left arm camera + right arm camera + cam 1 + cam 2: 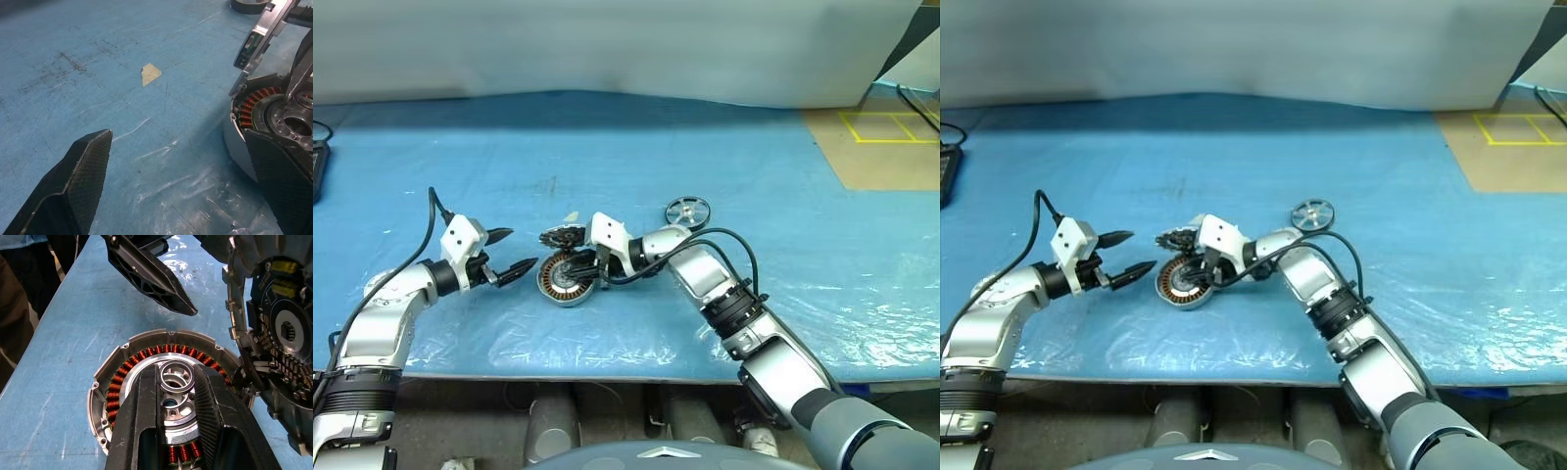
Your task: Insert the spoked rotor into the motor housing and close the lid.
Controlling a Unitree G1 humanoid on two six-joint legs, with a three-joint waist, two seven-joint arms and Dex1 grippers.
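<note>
Nothing seated yet: left tool [506, 253] gapes empty, lower left | motor housing [563, 282] centre, open; right tool [177, 382] clenched on a small metal ring at its hub | lid [274, 333] tilted on edge beside housing, crowding it | spoked rotor [688, 211] right of centre, apart on desk [803, 245] | insertion and closing remain.

I'm working in what looks like a robotics lab or test workshop: a bench draped in a blue plastic sheet [607, 147], scuffed and wrinkled, with a plain white backdrop [607, 44] along its far edge. On the bench's far right corner I see a tan patch marked with yellow tape [891, 127]. Loose motor parts [570, 277] lie mid-bench.
</note>
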